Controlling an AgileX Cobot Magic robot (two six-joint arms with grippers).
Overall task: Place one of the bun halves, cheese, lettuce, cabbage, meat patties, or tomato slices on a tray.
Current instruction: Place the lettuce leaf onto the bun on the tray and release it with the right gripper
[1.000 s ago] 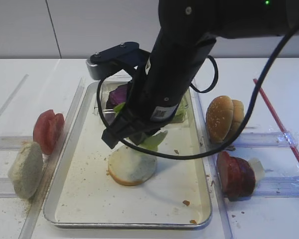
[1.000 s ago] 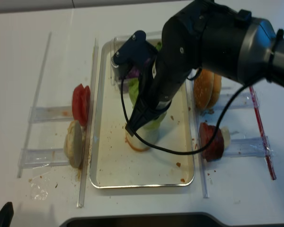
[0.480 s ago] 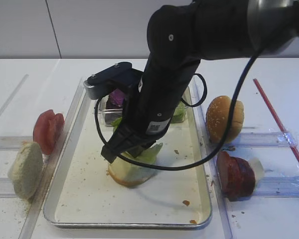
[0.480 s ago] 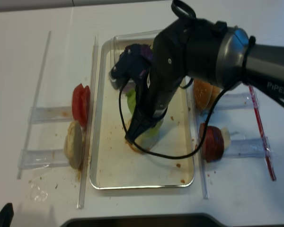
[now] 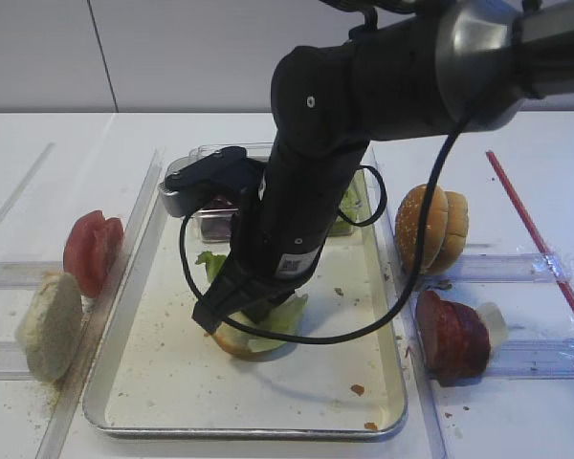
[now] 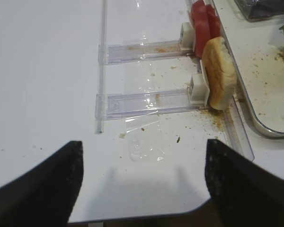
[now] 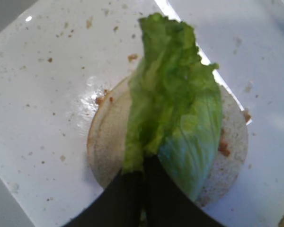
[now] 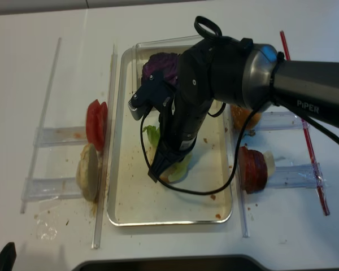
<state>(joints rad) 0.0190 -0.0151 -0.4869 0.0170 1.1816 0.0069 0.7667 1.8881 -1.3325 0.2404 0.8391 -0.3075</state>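
A light green lettuce (image 7: pixel 170 104) leaf lies across a pale bun half (image 7: pixel 106 142) on the floor of the silver tray (image 5: pixel 163 382). My right gripper (image 7: pixel 144 165) is shut on the leaf's near end, low over the bun. From above, the black arm hides most of the bun (image 5: pixel 241 346); lettuce (image 5: pixel 279 317) edges stick out at both sides of the right gripper (image 5: pixel 231 311). My left gripper (image 6: pixel 142 184) stands open and empty over bare white table, left of the tray.
Tomato slices (image 5: pixel 91 251) and a pale bun half (image 5: pixel 50 325) stand in the left clear rack. Sesame buns (image 5: pixel 430 228) and meat patties (image 5: pixel 452 335) stand in the right rack. A clear box with purple cabbage (image 8: pixel 158 65) sits at the tray's far end. A red rod (image 5: pixel 536 239) lies far right.
My right arm has come down and shifted toward the tray's front left with the lettuce, and the leaf now rests on the bun half. The left gripper has not moved.
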